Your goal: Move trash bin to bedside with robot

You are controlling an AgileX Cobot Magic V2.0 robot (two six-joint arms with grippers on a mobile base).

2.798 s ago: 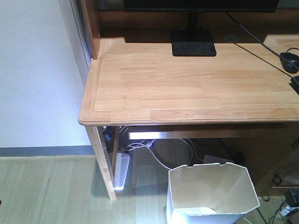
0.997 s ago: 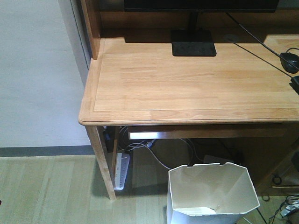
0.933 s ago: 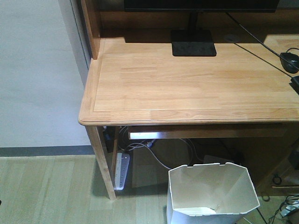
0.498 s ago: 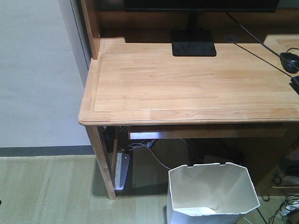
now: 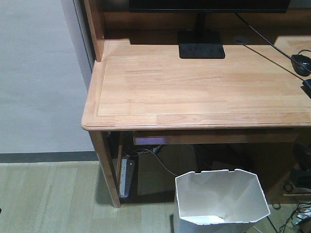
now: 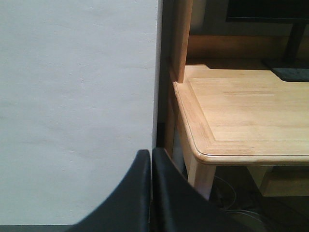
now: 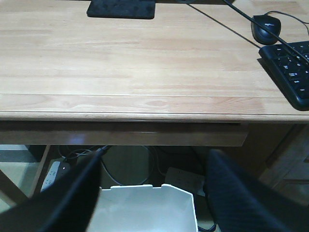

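Going left to right: the left pincer [image 6: 150, 193] has its fingers pressed together, empty, facing a plain wall. Next is the smooth light-wood tabletop [image 5: 194, 87], then the trash bin [image 5: 221, 199] on the floor just under its front edge. It's thin white plastic with a faceted rim, probably light, slick and a bit flexy, so I'd pinch one rim wall. The right pincer [image 7: 153, 166] is spread wide off to the right of it.
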